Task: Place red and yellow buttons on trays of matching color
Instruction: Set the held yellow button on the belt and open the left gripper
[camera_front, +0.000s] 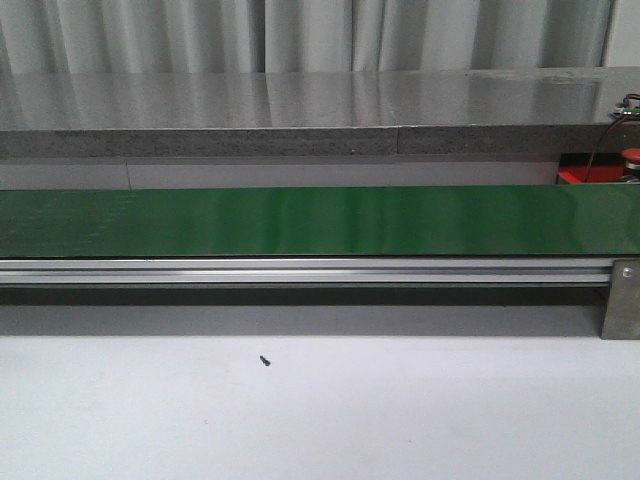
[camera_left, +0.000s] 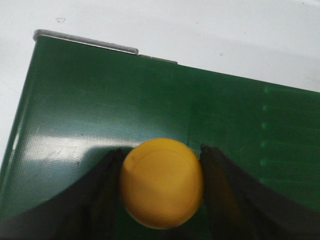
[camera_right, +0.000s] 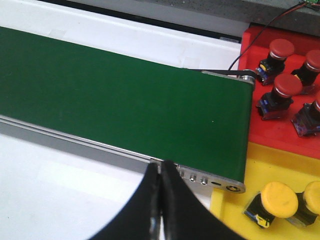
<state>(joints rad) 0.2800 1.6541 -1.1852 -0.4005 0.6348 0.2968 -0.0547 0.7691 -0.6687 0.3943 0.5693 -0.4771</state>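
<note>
The left claw (camera_left: 162, 192) is opening around a yellow button (camera_left: 161, 189), one dark finger (camera_left: 102, 200) at each side of its domed cap, just above the green belt (camera_left: 150, 110), near the belt's end where a strip of metal rail (camera_left: 85, 42) shows against the white surface (camera_left: 200, 25). The right claw (camera_right: 161, 200) has its two black fingers pressed together with nothing between them; it hangs over the near aluminium rail (camera_right: 75, 142) of the belt.

Past the belt's end, in the right wrist view, a red tray (camera_right: 280, 135) carries four red buttons, among them one at its far edge (camera_right: 281, 47) and one closer in (camera_right: 286, 86). Next to it lies a yellow tray (camera_right: 270, 165) with two yellow buttons, one in full sight (camera_right: 280, 198) and one cut by the frame (camera_right: 312, 195). A thin dark wire (camera_right: 260, 27) runs over the red tray's corner.

In the front view the belt runs across the whole width, and only a sliver of the red tray shows at its right end.
</note>
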